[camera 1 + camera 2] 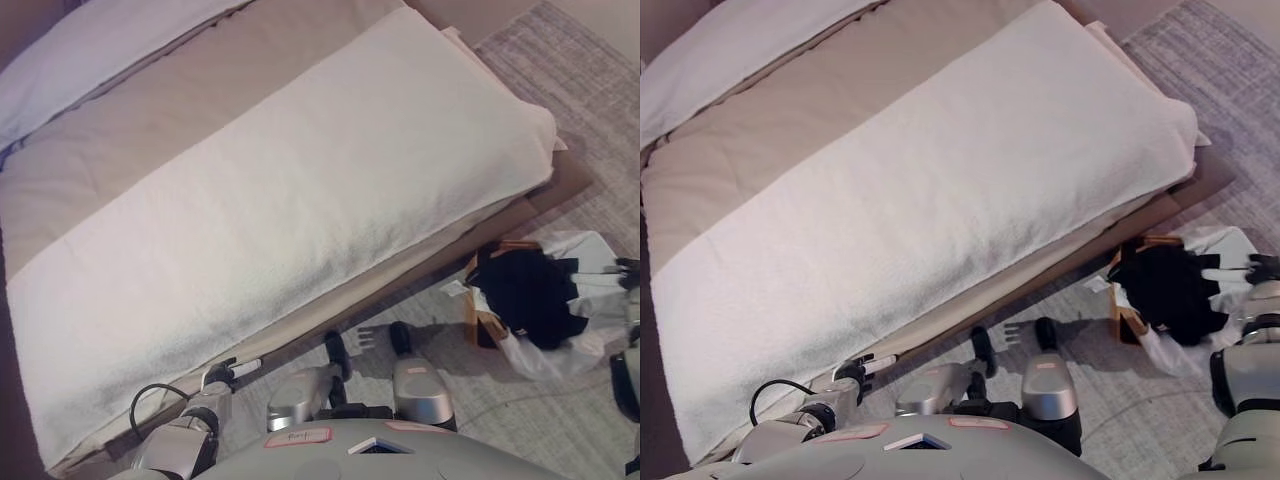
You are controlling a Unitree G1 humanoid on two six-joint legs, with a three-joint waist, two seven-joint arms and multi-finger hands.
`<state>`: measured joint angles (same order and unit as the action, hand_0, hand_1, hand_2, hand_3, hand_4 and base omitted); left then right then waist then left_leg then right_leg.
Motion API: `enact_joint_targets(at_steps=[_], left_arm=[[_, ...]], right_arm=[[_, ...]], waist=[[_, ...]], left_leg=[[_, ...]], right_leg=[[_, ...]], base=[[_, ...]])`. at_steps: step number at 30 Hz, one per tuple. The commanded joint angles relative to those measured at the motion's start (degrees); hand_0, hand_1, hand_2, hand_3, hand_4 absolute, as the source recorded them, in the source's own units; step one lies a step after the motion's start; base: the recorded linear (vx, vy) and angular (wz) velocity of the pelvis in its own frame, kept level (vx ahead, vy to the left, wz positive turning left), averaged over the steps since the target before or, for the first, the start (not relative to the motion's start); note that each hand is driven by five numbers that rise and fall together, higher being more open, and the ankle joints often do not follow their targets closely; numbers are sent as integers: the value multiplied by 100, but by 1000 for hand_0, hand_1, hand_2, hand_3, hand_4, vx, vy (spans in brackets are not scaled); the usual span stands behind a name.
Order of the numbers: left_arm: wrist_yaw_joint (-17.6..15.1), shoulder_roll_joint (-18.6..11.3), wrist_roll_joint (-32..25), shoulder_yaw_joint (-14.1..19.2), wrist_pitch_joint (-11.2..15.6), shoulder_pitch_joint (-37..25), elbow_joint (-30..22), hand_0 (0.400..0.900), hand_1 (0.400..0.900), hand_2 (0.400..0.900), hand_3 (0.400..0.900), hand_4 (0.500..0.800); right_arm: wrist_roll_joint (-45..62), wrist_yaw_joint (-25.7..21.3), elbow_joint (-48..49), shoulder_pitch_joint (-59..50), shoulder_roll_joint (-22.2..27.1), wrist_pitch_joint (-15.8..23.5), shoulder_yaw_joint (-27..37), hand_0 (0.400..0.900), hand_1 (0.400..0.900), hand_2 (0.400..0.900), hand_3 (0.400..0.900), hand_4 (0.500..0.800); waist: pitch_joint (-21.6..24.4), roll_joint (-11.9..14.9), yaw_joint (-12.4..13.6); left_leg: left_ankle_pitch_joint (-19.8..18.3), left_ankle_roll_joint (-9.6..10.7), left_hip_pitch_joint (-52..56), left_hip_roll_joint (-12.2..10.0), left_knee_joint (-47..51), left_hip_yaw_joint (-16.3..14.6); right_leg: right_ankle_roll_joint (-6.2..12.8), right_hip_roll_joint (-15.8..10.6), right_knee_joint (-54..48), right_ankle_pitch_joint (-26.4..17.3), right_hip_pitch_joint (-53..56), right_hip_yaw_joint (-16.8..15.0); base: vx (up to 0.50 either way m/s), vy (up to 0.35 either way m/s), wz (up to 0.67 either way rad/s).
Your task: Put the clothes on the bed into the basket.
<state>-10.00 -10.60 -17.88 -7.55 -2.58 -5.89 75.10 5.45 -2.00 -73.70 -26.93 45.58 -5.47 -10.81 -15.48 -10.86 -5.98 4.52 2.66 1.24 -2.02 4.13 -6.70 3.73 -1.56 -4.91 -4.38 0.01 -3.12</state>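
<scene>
- Fingers (pixel 1215 272) of right hand (pixel 1252 270): white-tipped, stretched toward the basket, reaching onto the pale cloth; whether curled round the cloth, cannot tell.
- Right hand at the far right edge of both eye views, level with the basket, arm entering from the lower right.
- Left hand (pixel 225 375) low at the foot-side edge of the bed, just beside the white blanket's hem; fingers look loosely extended, white tips showing, nothing seen in their hold.
- Left arm rising from the lower left corner of the view.
- Basket (pixel 488 322): tan-orange, on the floor just beside the bed's near corner, largely covered by what lies in it.
- Black garment (pixel 525 292) heaped in and over the basket, topmost item.
- White garment (pixel 585 250) under and around the black one, spilling over the basket's right side onto the floor.
- Bed (pixel 180 110): beige cover, running diagonally across the frame.
- White blanket (pixel 300 210) spread smooth along the bed's length, from lower left to upper right.
- Pillow (pixel 90 45), pale, at the upper left corner of the bed.
- Grey patterned rug (pixel 590 90) beneath bed and basket, visible at right.
</scene>
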Motion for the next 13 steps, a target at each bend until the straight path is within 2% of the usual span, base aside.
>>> enact_joint_targets(at_steps=[1,8,13], left_arm=[[-111,-250,9,-48,36,61,246,900,900,900,900,800],[27,-180,267,-97,-39,15,346,900,900,900,900,800],[75,-180,520,-111,-112,57,487,900,900,900,900,800]], right_arm=[[235,-63,39,214,-399,163,-249,900,900,900,900,800],[198,-103,104,779,-1769,212,-340,900,900,900,900,800],[-14,-16,47,934,-2440,189,-664,900,900,900,900,800]], waist=[[604,423,247],[825,611,367],[973,784,520]], left_leg=[[299,171,-431,-45,77,402],[247,144,-377,-62,87,505],[215,124,-371,-43,87,609]], right_leg=[[159,-283,570,473,-12,138],[134,-257,469,491,118,291],[128,-259,382,449,184,404]], base=[[28,-39,8],[37,-16,13],[29,-4,15]])
